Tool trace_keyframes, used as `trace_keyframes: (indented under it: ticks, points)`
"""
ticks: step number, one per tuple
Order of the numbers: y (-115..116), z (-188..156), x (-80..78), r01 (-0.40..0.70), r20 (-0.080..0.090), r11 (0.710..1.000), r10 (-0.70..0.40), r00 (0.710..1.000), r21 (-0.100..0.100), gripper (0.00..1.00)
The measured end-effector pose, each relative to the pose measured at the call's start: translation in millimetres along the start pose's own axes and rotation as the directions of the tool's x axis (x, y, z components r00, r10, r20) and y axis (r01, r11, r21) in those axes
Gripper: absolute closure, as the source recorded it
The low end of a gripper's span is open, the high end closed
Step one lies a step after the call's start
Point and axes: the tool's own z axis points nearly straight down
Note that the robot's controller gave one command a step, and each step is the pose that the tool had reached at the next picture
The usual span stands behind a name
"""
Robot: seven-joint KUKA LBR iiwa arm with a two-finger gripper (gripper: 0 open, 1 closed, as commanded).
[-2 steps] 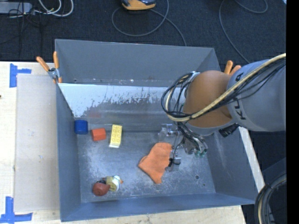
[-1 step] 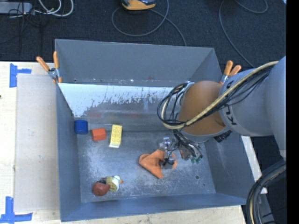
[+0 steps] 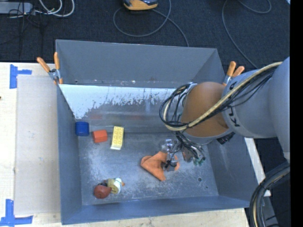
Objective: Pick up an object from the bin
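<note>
Blue cylinder (image 3: 82, 128), orange block (image 3: 100, 136), yellow brick (image 3: 117, 138), red ball (image 3: 101, 191) touching yellowish piece (image 3: 114, 186)

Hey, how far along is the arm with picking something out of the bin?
Done: the claw is down in the bin, at the right end of the floppy orange thing mid-floor. In hand: nothing looks lifted; it lies on the bin floor. Left: raising it clear of the bin.

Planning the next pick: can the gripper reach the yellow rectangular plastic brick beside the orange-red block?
Probably yes: the yellow brick lies uncovered on the bin floor, apart from the orange-red block; the gripper hangs over an orange cloth.
</note>
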Motion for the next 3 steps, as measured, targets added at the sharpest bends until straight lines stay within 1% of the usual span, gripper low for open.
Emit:
trace_keyframes:
  ticks: [1,2,3]
  points:
    - [2.6,-106.0,4.7,0.052,0.000,0.999,-0.052,0.999,-0.001,1.00]
    - [2.6,-106.0,4.7,0.052,0.000,0.999,-0.052,0.999,-0.001,1.00]
    - [-0.7,-216.9,-1.2,0.032,0.001,0.999,-0.032,0.999,-0.001,1.00]
